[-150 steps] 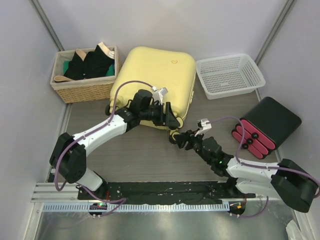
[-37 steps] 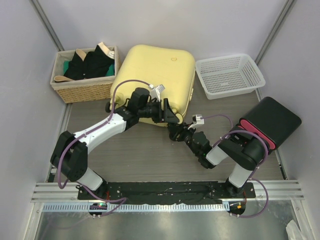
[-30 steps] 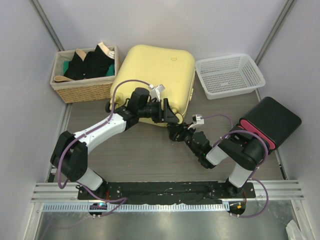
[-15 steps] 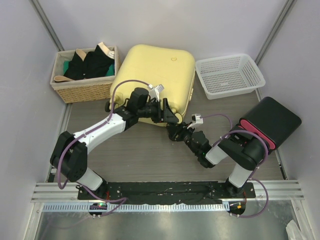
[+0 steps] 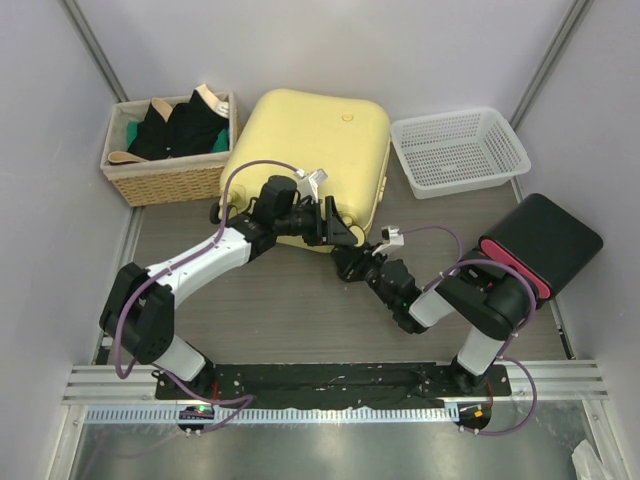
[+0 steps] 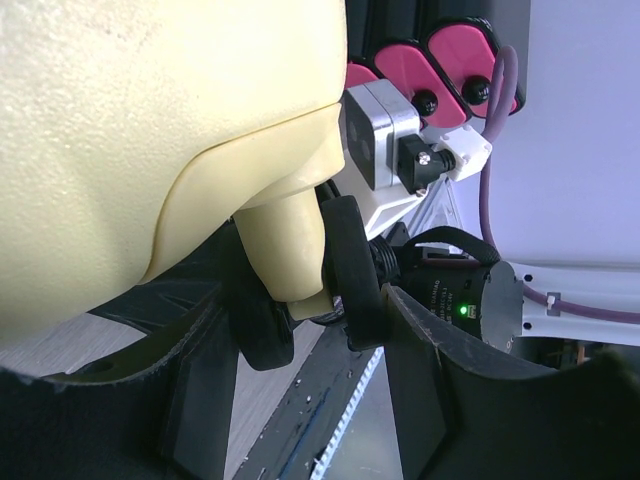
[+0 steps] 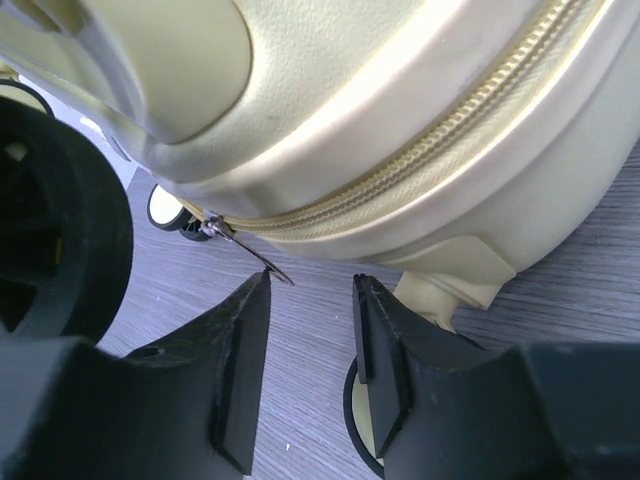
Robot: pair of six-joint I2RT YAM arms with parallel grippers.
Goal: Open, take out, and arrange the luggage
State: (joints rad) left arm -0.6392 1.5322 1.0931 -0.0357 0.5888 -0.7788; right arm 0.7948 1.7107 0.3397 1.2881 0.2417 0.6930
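A: Step in hand?
B: Opening, judging by the closed zipper (image 7: 450, 140).
A: Location of luggage (image 5: 310, 150)?
B: Flat at far middle of table, long axis far-to-near, wheels nearest.
A: Jaws?
B: Right gripper (image 7: 310, 300): slightly parted, empty, zipper pull (image 7: 245, 250) just ahead. Left gripper (image 6: 300, 330): astride corner wheel (image 6: 262, 335); clamped or not, cannot tell.
A: Next?
B: Probably: pinch pull, draw along seam.

Robot lab test cell, prob. Plain grey partition walls (image 5: 330, 40) box in the table (image 5: 300, 320). Robot arms (image 5: 200, 265) bolted to alu rail (image 5: 100, 385) w/ cable duct (image 5: 300, 413).
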